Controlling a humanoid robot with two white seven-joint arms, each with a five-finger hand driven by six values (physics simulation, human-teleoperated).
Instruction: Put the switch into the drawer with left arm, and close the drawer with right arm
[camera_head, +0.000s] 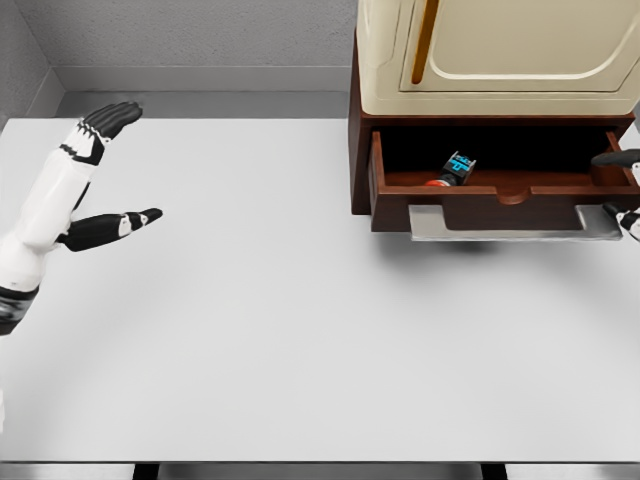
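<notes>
The switch (455, 169), a small black block with blue markings and a red end, lies tilted inside the open dark brown wooden drawer (500, 192), against its front wall near the middle. At the left edge of the plain white tabletop (280, 330), the left hand (95, 175) hovers with black fingers and thumb spread wide, holding nothing. The drawer juts from a brown cabinet at the tabletop's far right corner, a flat grey metal handle (515, 222) along its front, and a cream-coloured appliance (500, 50) sits above. At the right edge, the right hand (622, 190) reaches the drawer's right end; only its fingertips show, so its grip cannot be told.
</notes>
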